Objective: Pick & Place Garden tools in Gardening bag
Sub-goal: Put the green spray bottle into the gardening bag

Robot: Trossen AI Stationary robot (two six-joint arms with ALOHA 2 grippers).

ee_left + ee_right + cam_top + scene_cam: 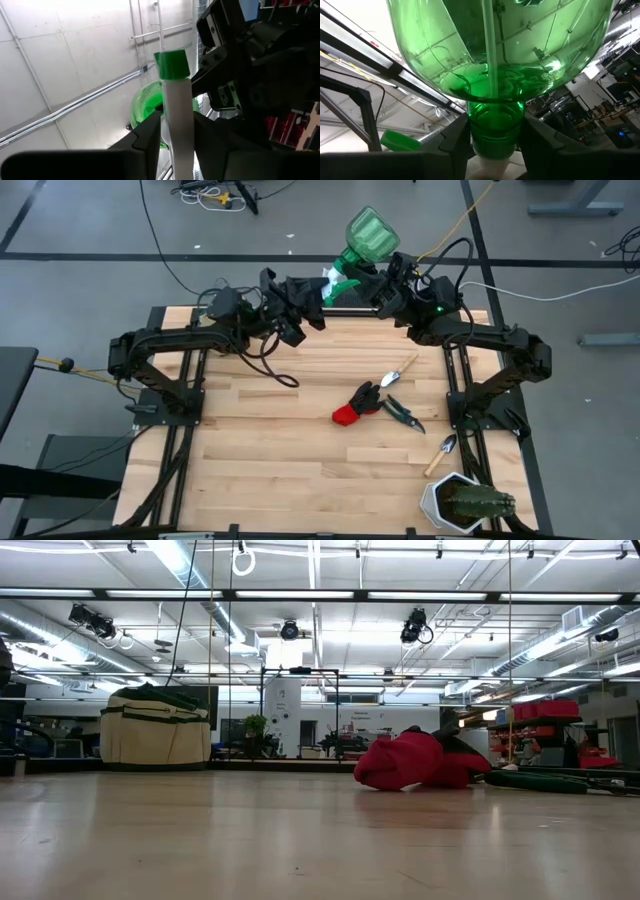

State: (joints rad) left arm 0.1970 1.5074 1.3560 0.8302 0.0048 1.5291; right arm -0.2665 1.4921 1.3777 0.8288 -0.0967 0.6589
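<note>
Translucent green spray bottle (371, 235) with white head, red-and-black glove (357, 405), beige green-trimmed bag (155, 727), pale wooden table (270, 450).

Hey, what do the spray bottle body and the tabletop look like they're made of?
Spray bottle body: likely clear green plastic, glossy; ceiling lights and the dip tube show through it. Its white head looks like opaque matte plastic. Tabletop: pale wood in joined strips, smooth, apparently lightly sealed since the low view shows a soft sheen.
</note>
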